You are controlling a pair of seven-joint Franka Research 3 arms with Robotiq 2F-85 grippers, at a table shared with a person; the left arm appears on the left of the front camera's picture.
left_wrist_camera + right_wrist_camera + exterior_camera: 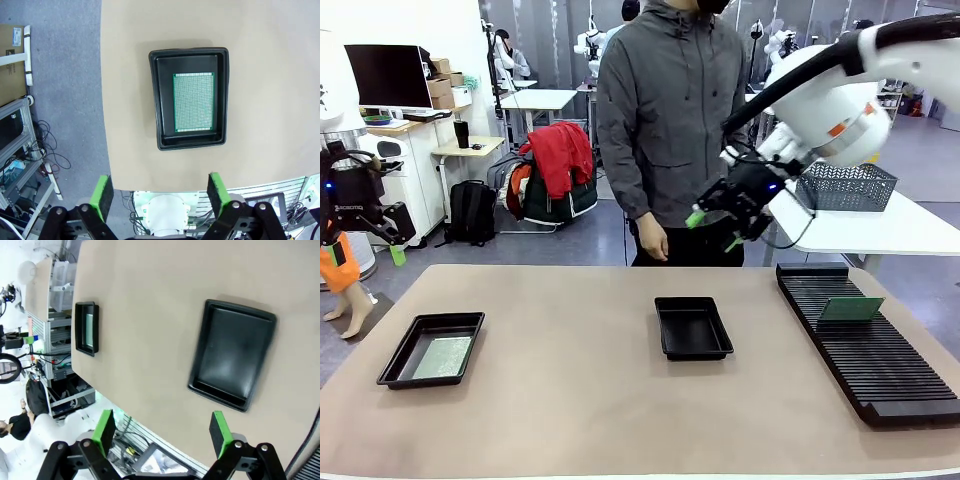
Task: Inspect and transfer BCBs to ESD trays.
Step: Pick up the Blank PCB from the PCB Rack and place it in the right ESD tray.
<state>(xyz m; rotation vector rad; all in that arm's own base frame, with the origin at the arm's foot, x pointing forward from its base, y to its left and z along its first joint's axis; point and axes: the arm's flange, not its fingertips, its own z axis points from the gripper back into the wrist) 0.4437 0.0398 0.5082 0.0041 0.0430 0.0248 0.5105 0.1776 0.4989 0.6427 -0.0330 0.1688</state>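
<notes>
At the far left, the left gripper is held high, just outside the table edge, with its jaws spread wide and nothing between them. Beneath it the left ESD tray lies flat on the tan table. One BCB is laid flat on the tray floor, offset toward one long wall. This tray is judged to be filled.

At the middle of the table, the second ESD tray is seen empty. A person's hand hangs behind the far edge, clear of both trays.

Right of the middle, the right gripper is suspended well above the table, jaws fully parted, nothing held. At the far right, another BCB is stood on edge in a slot of the black ribbed rack.

The step in hand is judged to be the pick from the rack. The right gripper should be lowered over the board's top edge with a pad facing each face, so that the thin board is pinched and not bent. The board should be drawn straight up along the slot until free, then released low over the empty tray.
</notes>
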